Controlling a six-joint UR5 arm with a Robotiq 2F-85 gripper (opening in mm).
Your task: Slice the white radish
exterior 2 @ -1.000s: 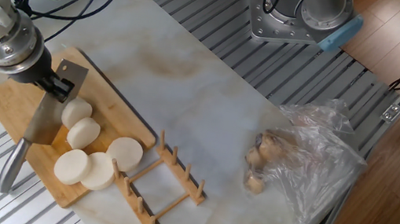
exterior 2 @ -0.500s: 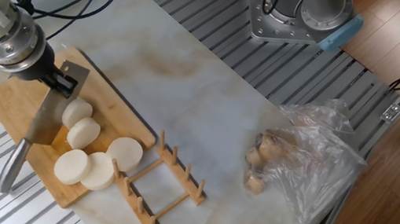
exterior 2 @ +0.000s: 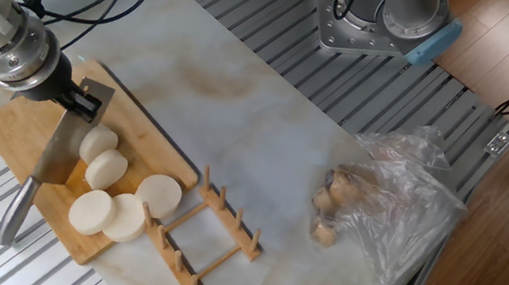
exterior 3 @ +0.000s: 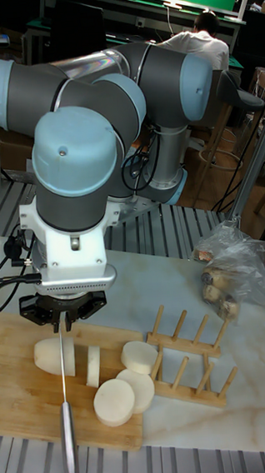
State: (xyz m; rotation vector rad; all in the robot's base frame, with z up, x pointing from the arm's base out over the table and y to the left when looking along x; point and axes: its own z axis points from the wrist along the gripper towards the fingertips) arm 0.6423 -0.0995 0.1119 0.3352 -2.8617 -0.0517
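In the fixed view the gripper [exterior 2: 79, 99] is clamped on the spine of a cleaver-style knife [exterior 2: 56, 148], whose broad blade hangs edge-down over the wooden cutting board [exterior 2: 148, 142] with its steel handle pointing toward the near-left corner. The white radish [exterior 2: 98, 143] lies on the board just right of the blade, with four cut discs [exterior 2: 127, 217] spread toward the near right, the farthest one resting against the wooden slotted rack [exterior 2: 211, 232]. A clear plastic bag [exterior 2: 397, 204] of brownish lumps sits well apart on the right of the marble top. To cut well, I judge the blade should stay square to the radish's axis and come down a slice's width in from the cut end, pressing straight to the board without dragging sideways, since nothing braces the stub and it could roll.

In the tall fixed view the blade shows edge-on as a thin vertical line beneath the gripper [exterior 3: 61, 312], apparently meeting the radish [exterior 3: 53, 355] partway along, so that the longer creamy-white stub lies to its left and a thin slice [exterior 3: 92, 366] stands just right of it. Whether the edge has reached the board I cannot tell. The radish flesh is smooth, pale and matte, and its cut faces are flat and round.
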